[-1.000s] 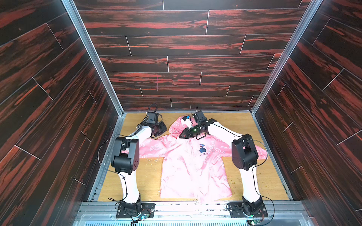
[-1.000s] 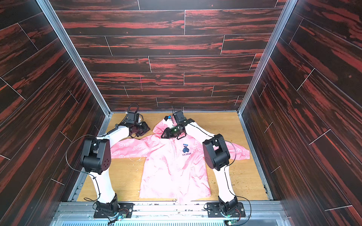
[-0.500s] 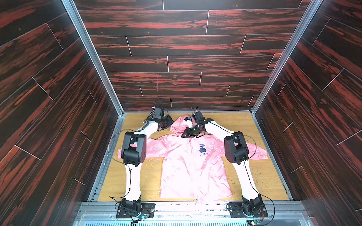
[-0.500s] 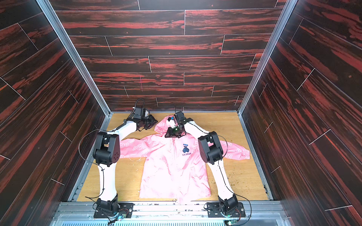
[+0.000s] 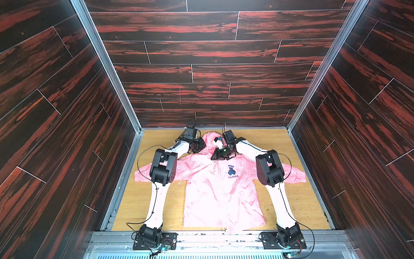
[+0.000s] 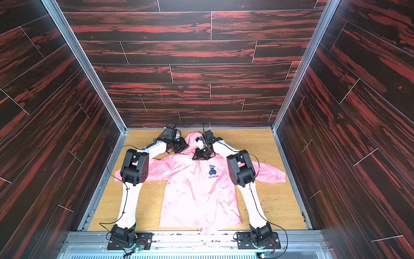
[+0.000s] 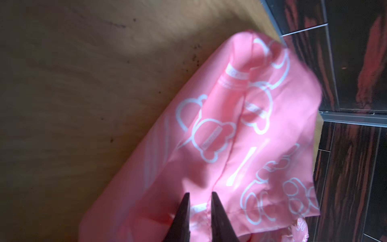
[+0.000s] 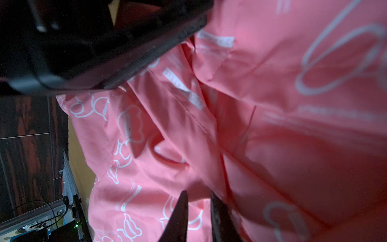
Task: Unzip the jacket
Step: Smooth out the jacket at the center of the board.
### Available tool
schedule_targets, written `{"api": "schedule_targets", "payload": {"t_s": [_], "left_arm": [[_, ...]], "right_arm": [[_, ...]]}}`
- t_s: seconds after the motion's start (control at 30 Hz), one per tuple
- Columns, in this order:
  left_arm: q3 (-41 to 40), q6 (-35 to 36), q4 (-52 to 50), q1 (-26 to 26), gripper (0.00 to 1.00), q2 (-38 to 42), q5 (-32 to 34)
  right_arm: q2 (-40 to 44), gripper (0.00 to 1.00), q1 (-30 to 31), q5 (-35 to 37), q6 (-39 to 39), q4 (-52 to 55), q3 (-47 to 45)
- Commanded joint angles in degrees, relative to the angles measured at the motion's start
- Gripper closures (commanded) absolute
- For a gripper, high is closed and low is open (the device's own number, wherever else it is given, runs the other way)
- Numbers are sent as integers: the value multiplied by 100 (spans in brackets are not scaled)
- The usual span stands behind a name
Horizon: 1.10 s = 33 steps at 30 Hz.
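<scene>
The jacket (image 5: 219, 192) (image 6: 199, 192) lies flat and front-up on the wooden table (image 5: 291, 201), roughly centred between the two arm bases. Its hem is at the near edge and its hood (image 5: 209, 139) points toward the far wall. Both sleeves are spread outward, one passing under the left arm's elbow (image 5: 143, 172), the other under the right arm's elbow (image 5: 295, 175). The dark bear logo (image 5: 231, 170), lettered LILBEAR, shows on the chest on the right arm's side. The front panels meet along a centre line running down to the hem; the zipper pull is too small to make out in either top view. The left gripper (image 5: 200, 144) (image 6: 183, 145) is at the side of the hood. In the left wrist view (image 7: 200, 193) its dark fingers stand close together with only a narrow gap, and a seam of the hood fabric (image 7: 230, 125) runs straight into that gap. The cloth is bunched and raised off the table there, which reads as a pinch on the jacket's hood. The right gripper (image 5: 216, 157) (image 6: 198, 157) is angled down at the collar, where the hood joins the chest, just above the logo. In the right wrist view (image 8: 198, 192) its fingers are likewise drawn near each other with pink cloth behind and between them. The view is dark and blurred, so whether any fabric or the zipper pull is caught there cannot be told. Dark red wood-pattern panels (image 5: 201, 67) enclose the table on three sides.
</scene>
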State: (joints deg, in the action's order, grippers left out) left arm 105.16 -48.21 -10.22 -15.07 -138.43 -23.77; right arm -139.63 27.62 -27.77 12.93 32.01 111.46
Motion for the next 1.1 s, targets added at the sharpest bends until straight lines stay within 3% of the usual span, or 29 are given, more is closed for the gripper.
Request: {"api": "schedule_targets", "payload": {"t_s": [0.0,0.17,0.4,0.57,0.7,0.73,0.77,0.8,0.9,1.07], "left_arm": [[-11,150,193,24,81,-152,-101],[-300,425,577,54,81,-28,-4],[-208,1092,891,82,78,693,213],[-286,1816,831,82,62,1930,720],[-680,2549,418,83,32,3173,1345],[-852,2725,344,83,25,3507,1498],[-1116,2947,278,78,5,3939,1700],[-1448,3163,302,83,0,4399,1884],[-2650,3740,601,77,0,5691,2527],[-5389,4740,1912,97,0,7986,4049]], "right_arm": [[-191,78,-50,403,-56,45,-166],[-21,78,-225,417,6,-134,-440],[528,77,-450,-150,-264,-213,-607],[1635,74,-462,19,-739,-68,-989],[2736,73,-485,699,-1017,-3,-1526],[3012,73,-499,958,-1059,6,-1653],[3290,71,-519,1218,-1124,3,-1805],[3612,69,-537,1489,-1202,-44,-1994],[4570,60,-622,2147,-1355,-418,-2697],[6413,42,-943,3305,-1510,-1817,-4390]]}}
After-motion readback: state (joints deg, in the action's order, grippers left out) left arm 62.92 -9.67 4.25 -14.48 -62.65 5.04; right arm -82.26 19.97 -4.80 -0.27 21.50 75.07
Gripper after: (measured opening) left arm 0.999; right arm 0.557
